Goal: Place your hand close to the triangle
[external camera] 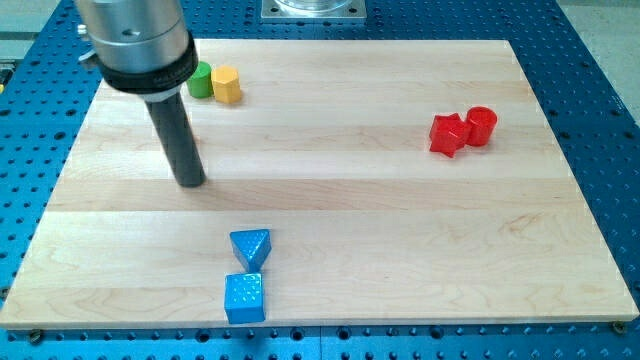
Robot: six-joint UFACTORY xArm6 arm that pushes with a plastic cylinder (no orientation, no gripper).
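Observation:
A blue triangle block (pixel 251 246) lies near the view's bottom, left of centre. A blue cube (pixel 245 298) sits just below it, almost touching. My tip (pixel 191 182) is at the end of the dark rod, above and to the left of the triangle, about a block's length or more away from it. It touches no block.
A green cylinder (pixel 201 80) and a yellow hexagonal block (pixel 227 85) stand side by side at the view's top left, beside the rod's body. A red star-like block (pixel 448 134) and a red cylinder (pixel 481 125) sit together at the right. The wooden board (pixel 350 200) lies on a blue perforated table.

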